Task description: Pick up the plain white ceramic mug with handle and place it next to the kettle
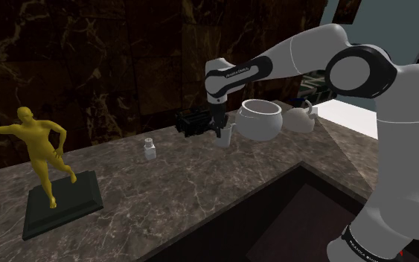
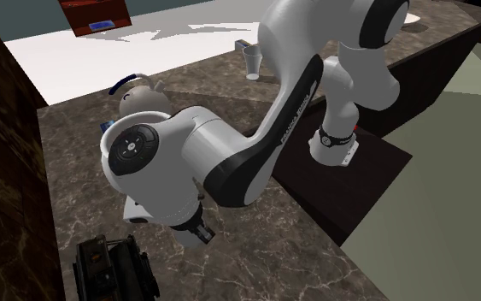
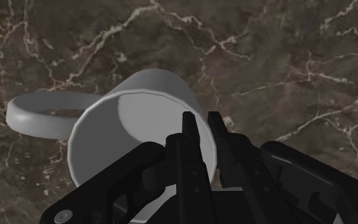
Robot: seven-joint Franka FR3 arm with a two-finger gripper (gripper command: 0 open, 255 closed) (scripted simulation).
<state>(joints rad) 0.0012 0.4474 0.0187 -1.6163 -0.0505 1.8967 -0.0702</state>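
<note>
Marble counter (image 1: 200,186), dark veined wall (image 1: 88,59), pincer (image 3: 201,119) clasping white mug (image 3: 101,137) rim

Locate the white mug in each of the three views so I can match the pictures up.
Shoulder view: the white mug sits right below the gripper, between the black boxy object and the round white pot.
Second exterior view: hidden beneath the arm's hand, at the gripper.
Wrist view: the white mug has its mouth towards the camera, with the fingers clasping its rim.
Shared landmark: the gripper.
</note>
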